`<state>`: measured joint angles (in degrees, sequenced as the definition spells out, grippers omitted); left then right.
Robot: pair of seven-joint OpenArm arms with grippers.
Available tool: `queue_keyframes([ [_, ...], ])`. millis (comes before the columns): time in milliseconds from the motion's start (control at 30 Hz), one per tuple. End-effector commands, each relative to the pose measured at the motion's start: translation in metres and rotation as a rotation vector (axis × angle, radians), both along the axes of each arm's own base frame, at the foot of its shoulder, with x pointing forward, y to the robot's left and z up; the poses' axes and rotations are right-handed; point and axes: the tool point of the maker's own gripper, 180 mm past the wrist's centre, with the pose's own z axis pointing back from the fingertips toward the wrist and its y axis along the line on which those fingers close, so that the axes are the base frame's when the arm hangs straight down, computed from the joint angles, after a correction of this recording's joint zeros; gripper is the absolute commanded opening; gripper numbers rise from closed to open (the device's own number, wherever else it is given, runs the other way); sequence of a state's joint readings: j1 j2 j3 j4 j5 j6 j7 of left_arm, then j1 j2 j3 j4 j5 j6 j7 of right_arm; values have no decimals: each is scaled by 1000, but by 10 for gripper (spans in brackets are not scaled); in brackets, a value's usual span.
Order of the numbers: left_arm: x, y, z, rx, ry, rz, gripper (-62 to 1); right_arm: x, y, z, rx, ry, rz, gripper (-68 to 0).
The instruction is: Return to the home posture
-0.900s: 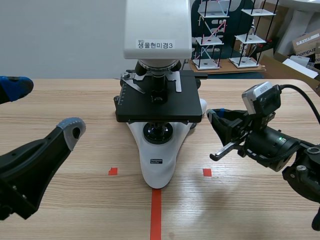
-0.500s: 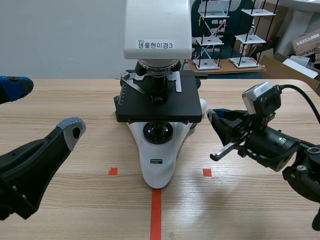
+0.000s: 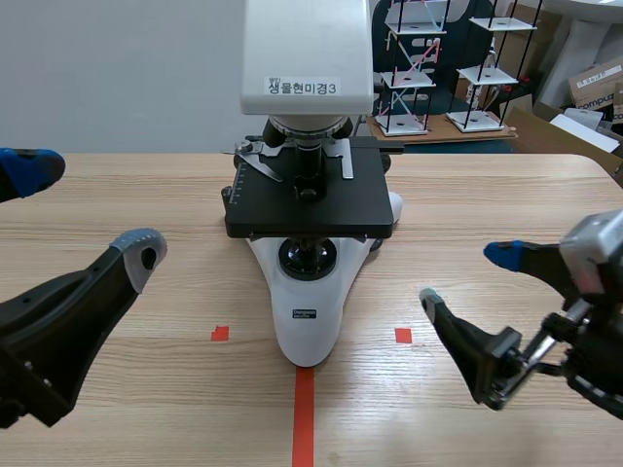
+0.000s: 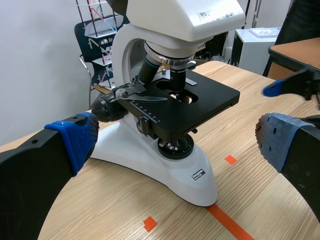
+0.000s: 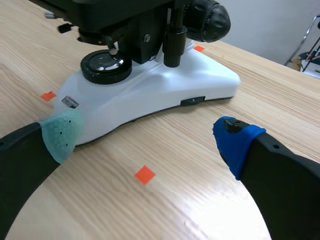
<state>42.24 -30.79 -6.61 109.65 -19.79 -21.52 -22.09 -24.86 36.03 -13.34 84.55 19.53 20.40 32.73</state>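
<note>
A: Where's the left gripper (image 3: 86, 209)?
B: Well above the table's (image 3: 487, 185) left side. Fingers wide apart, nothing betw. them. Right gripper (image 3: 467, 275) sits by the near-right corner, also spread & empty.
A: And the microscope (image 3: 307, 292)?
B: Mid-table, base tip at the far end of the red tape line (image 3: 304, 418), approx. centred betw. the arms. Neither claw touches it.
A: Why parked like that?
B: My read: the task is the home posture, so each arm keeps to its own side, off the instrument, with nothing to carry. Right one looks lower & more tilted than left, so prob. not fully home.
A: Risk?
B: Low. Only an inward swing toward the base.
</note>
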Motion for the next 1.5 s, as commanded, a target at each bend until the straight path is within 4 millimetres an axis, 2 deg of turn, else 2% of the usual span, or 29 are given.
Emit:
queue_keyframes([
  [0,-1,-1,5,-20,-9,1,14,-3,-6,15,2,-33,-7,-78],
  [100,-1,-1,5,-20,-9,1,14,-18,-13,27,-18,-27,-25,-51],
  [233,-1,-1,5,-20,-9,1,14,-31,-17,46,-27,-20,-44,-51],
  [367,-1,-1,5,-20,-9,1,14,-40,-15,66,-27,-41,-39,-49],
  [567,-1,-1,5,-20,-9,1,14,-47,-11,83,-31,-63,-26,-49],
  [1467,-1,-1,5,-20,-9,1,14,-48,-11,82,-43,-63,-21,-50],
])
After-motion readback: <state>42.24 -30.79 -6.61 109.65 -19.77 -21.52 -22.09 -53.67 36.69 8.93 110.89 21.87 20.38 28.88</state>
